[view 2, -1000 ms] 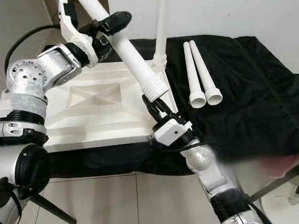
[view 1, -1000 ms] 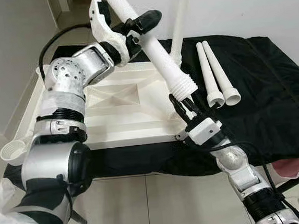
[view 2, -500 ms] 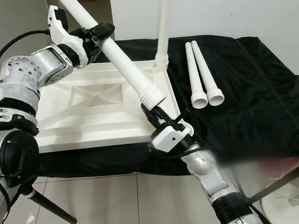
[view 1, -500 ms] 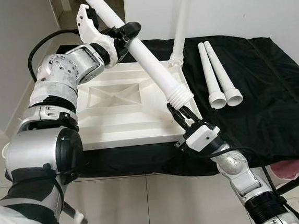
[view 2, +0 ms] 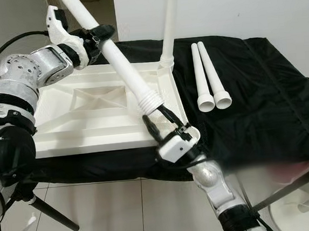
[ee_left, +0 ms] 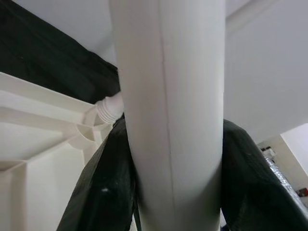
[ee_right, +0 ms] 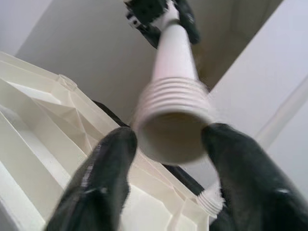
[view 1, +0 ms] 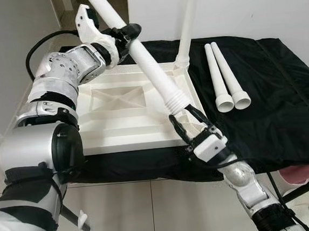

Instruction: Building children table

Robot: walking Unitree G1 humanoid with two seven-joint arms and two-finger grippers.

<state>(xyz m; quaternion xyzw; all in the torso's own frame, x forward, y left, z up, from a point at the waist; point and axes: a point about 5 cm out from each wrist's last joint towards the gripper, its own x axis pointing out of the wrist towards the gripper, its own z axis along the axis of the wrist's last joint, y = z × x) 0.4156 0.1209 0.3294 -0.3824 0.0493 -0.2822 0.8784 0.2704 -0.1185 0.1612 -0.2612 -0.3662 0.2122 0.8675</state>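
A white table top (view 1: 118, 130) lies upside down on a black cloth. One white leg (view 1: 188, 20) stands screwed into its far right corner. My left gripper (view 1: 124, 34) is shut on a second white leg (view 1: 150, 67), held slanted over the top; its fingers (ee_left: 98, 192) clamp the leg's shaft (ee_left: 168, 120). The leg's threaded end (view 1: 177, 100) hangs over the top's near right corner. My right gripper (view 1: 186, 121) is open just beneath it, its fingers (ee_right: 103, 178) flanking the threaded end (ee_right: 173, 120) without closing on it. Two loose legs (view 1: 222, 77) lie on the cloth to the right.
The black cloth (view 1: 278, 104) covers the work surface to the right of the table top. White walls stand behind and to the left. A tiled floor (view 1: 152, 213) lies below the near edge, and a pink object (view 1: 305, 170) sits at the lower right.
My left gripper has swung the held leg leftward, bringing its threaded end nearer the table top's near right corner. The right gripper's fingers have spread wider under that end.
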